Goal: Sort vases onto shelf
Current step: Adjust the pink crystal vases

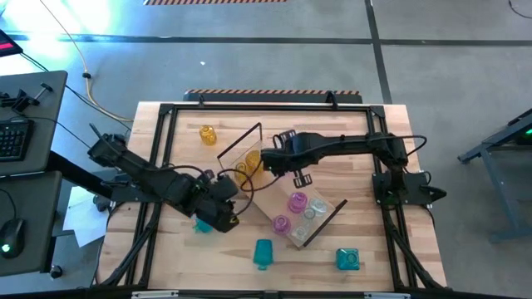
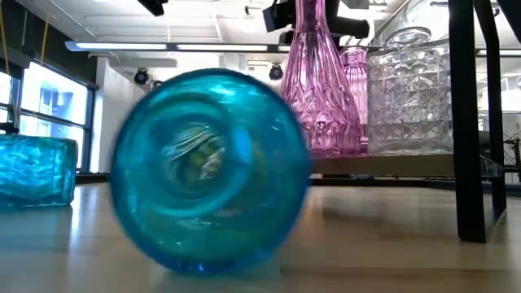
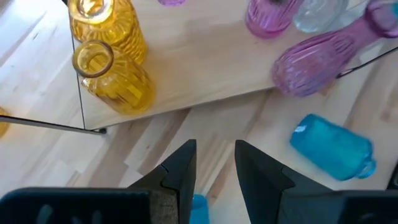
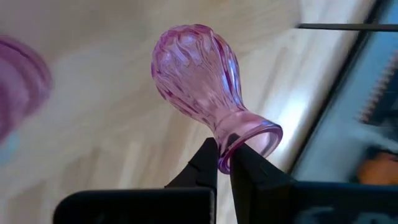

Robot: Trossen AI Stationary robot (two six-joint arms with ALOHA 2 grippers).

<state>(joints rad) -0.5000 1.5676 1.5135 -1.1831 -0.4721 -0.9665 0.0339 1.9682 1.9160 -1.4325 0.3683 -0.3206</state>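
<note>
- High view first, left to right: the left gripper [image 1: 223,209] hangs high over the table's near-left part, just off the shelf's [image 1: 264,198] edge, fingers partly apart with nothing between them. A teal vase [image 1: 202,225] lies right by it.
- And on the shelf?
- Two amber vases [image 1: 248,169] stand at its left end, pink and clear ones [image 1: 299,212] toward the right. Another amber vase [image 1: 208,134] stands alone on the far table; a teal bottle [image 1: 263,253] lies on its side in front, a square teal vase [image 1: 347,260] farther right.
- The right gripper [image 4: 224,163]?
- Over the shelf's middle, pinched tight on the rim of a ribbed pink bulb vase [image 4: 198,78].
- How should it set that down?
- I'd say lower it beside the other pinks, base flat, clear of the neighbours, and release only once it stands. A rim pinch lets glass swing, so go slowly.
</note>
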